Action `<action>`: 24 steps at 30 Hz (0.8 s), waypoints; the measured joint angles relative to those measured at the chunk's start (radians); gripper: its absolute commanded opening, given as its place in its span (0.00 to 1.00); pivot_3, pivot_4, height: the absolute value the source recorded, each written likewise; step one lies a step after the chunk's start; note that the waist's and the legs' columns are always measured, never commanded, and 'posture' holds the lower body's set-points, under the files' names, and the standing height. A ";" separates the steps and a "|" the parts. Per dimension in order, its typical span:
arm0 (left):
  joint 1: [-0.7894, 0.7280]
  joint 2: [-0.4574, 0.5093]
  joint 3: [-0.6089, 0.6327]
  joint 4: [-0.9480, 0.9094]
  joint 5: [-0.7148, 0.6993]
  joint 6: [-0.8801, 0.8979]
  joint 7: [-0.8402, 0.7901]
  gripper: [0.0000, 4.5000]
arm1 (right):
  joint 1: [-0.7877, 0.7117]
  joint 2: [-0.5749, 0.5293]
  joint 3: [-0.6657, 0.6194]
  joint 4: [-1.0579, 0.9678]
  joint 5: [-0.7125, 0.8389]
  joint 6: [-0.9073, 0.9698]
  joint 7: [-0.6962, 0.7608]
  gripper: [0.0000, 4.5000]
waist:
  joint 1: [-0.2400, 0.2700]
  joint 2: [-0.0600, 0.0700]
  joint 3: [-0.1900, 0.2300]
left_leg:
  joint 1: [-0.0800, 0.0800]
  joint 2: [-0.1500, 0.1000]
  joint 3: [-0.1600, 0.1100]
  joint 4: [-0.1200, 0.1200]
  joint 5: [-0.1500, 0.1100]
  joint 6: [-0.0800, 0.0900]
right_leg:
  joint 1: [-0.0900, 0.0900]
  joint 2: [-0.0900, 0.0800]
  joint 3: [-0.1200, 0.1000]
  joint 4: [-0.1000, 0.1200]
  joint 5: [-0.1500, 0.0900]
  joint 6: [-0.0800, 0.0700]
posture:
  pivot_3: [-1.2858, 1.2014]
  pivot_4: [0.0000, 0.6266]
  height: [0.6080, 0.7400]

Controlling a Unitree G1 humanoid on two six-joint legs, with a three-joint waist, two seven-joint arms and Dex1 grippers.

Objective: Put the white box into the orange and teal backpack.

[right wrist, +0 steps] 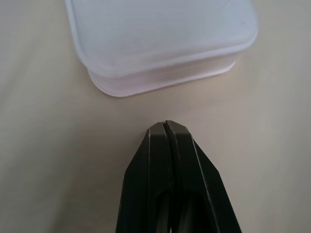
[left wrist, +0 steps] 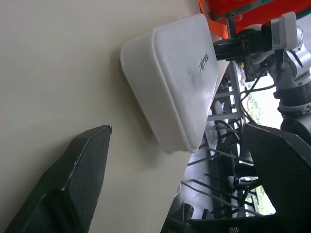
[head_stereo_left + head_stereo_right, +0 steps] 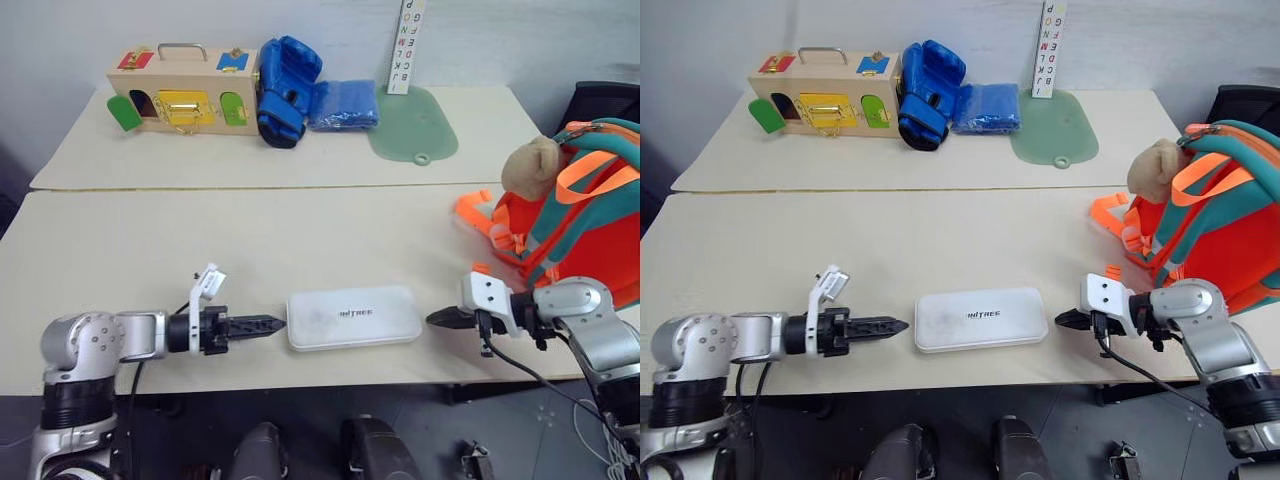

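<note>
**Box flanked, not yet gripped**

The white box (image 3: 354,317) lies flat on the table (image 3: 150,250), between the two pincers. The left pincer (image 2: 180,160) has its fingers spread wide, tips just beside the box's near end. The right pincer (image 1: 167,127) is pressed together, pointing at the opposite end, close but apart. The backpack (image 3: 580,215) stands behind the right pincer, beyond the box. This looks like the grasping step: next, the left fingers likely need to straddle the box's edge and close, the right steadying it.

Silver-grey jointed arms (image 3: 95,340), black end effectors (cables trailing)
</note>
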 measured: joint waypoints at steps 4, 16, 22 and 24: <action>-0.058 -0.081 -0.051 0.035 0.030 0.000 0.038 1.00 | -0.011 0.029 0.017 0.004 -0.009 -0.001 -0.003 0.00 | 0.003 0.000 0.000 | 0.011 0.000 0.000 -0.002 -0.001 -0.001 | 0.010 0.000 0.000 -0.002 0.000 0.000 | 0.52 0.24 1.00; -0.194 -0.200 -0.108 0.195 0.081 -0.035 0.061 1.00 | -0.004 0.042 0.024 -0.017 -0.020 0.000 -0.032 0.00 | 0.001 0.000 0.000 | 0.014 0.000 -0.003 -0.002 -0.003 -0.001 | 0.016 -0.001 -0.003 -0.005 0.000 0.000 | 0.52 0.24 1.00; -0.207 -0.206 -0.107 0.226 0.087 -0.038 0.058 0.66 | 0.008 0.052 0.020 -0.028 -0.016 -0.001 -0.049 0.00 | -0.002 0.000 0.000 | 0.013 0.000 -0.003 -0.002 -0.004 -0.002 | 0.014 0.000 -0.003 -0.005 0.000 0.000 | 0.52 0.24 1.00; -0.207 -0.204 -0.106 0.226 0.087 -0.037 0.054 0.54 | 0.010 0.052 0.019 -0.030 -0.016 -0.001 -0.052 0.00 | -0.002 0.000 0.000 | 0.013 0.000 -0.003 -0.003 -0.004 -0.002 | 0.014 0.000 -0.003 -0.005 0.000 0.000 | 0.52 0.24 1.00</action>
